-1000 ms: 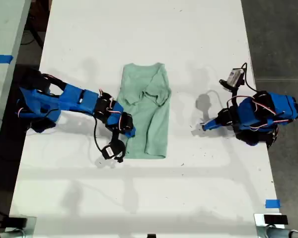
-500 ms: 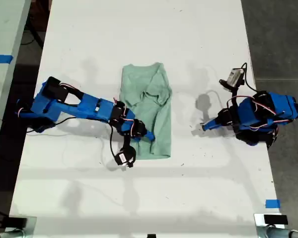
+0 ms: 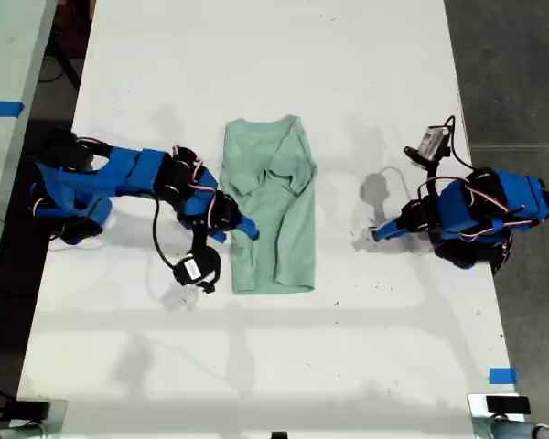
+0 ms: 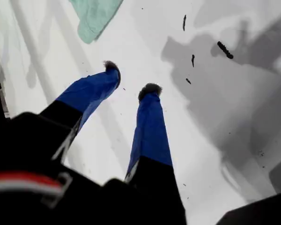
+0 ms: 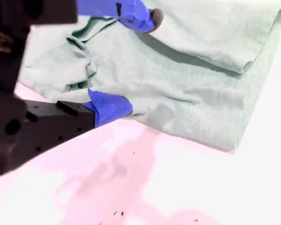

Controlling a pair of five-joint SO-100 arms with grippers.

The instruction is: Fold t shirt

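The pale mint-green t shirt (image 3: 274,210) lies mid-table as a narrow, wrinkled strip, neck end toward the far side. My second gripper (image 3: 242,226) is at the shirt's edge on the exterior view's left. In the second wrist view my second gripper (image 5: 131,61) stands open over the t shirt (image 5: 201,84), with cloth under the fingers and nothing pinched. My first gripper (image 3: 377,235) rests on bare table on the exterior view's right, well apart from the shirt. It stands open (image 4: 131,79), and only a corner of the t shirt (image 4: 96,14) shows far ahead.
The white table (image 3: 274,366) ends at dark floor (image 3: 512,73) on the exterior view's right. A second table with blue tape (image 3: 2,108) is on the exterior view's left. A blue tape mark (image 3: 501,375) sits near the front right. The second arm's camera and cable (image 3: 197,271) hang beside the shirt.
The second arm, stretched toward the shirt's near end half a second ago, has drawn back to the shirt's side edge. The shirt's near hem sits slightly further right. The first arm has not moved.
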